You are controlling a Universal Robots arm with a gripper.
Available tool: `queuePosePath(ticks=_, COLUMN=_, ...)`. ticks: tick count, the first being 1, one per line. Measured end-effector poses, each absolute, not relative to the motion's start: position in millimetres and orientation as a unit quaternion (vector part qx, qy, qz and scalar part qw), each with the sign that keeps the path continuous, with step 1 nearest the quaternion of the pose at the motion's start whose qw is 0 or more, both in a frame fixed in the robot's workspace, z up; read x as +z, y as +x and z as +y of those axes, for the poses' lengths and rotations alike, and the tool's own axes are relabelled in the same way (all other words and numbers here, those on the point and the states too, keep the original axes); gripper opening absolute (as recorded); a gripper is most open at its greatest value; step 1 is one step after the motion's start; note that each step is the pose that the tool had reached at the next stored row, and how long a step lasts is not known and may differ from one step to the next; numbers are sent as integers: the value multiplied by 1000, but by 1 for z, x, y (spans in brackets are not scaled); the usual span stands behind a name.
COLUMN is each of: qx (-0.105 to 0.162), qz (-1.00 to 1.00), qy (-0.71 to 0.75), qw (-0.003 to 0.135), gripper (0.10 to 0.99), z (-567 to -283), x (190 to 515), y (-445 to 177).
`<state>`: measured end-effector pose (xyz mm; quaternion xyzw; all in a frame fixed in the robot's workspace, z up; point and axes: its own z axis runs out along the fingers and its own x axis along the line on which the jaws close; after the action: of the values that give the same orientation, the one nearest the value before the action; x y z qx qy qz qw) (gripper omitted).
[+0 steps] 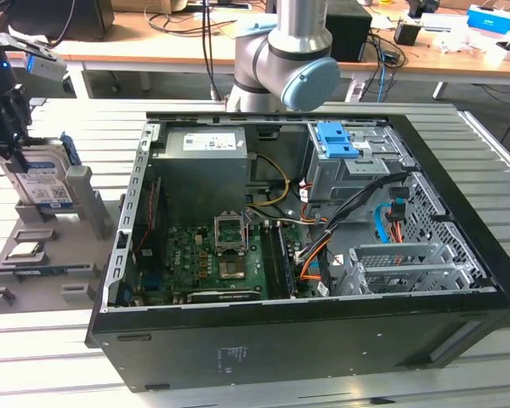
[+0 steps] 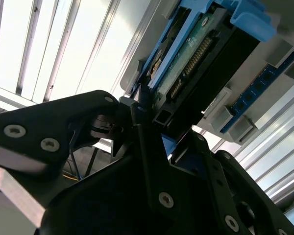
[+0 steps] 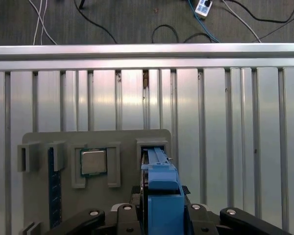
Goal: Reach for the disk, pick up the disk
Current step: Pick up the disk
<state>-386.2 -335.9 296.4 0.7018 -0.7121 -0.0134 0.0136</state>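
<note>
No print can be read anywhere. The disk (image 1: 48, 180) wears a blue-and-white label whose lines are too small to make out. The power supply (image 1: 206, 144) carries a white sticker, the computer case (image 1: 323, 348) has faint white marks on its outer wall, and a blue box (image 1: 491, 19) shows white lettering, all illegible.

The disk (image 1: 49, 185) is silver with a blue-and-white label and bright blue rails, and in the second wrist view its underside seems to be a green board with a row of gold pins. The holder (image 3: 122, 139) is plain grey, the surface (image 3: 225, 122) is silvery with dark parallel grooves, and the chip (image 3: 93, 162) is dull silver. The computer case (image 1: 323, 340) is black, with a green board (image 1: 212, 255), a blue latch (image 1: 336, 140) and orange cables (image 1: 310, 259), while the arm (image 1: 285, 51) is silver-grey with a pale blue cap.
</note>
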Motion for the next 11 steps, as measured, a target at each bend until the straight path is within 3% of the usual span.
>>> queuePosePath(ticks=11, qx=-14, qz=-712, qy=702, qw=14, gripper=365, z=-336, x=312, y=-385)
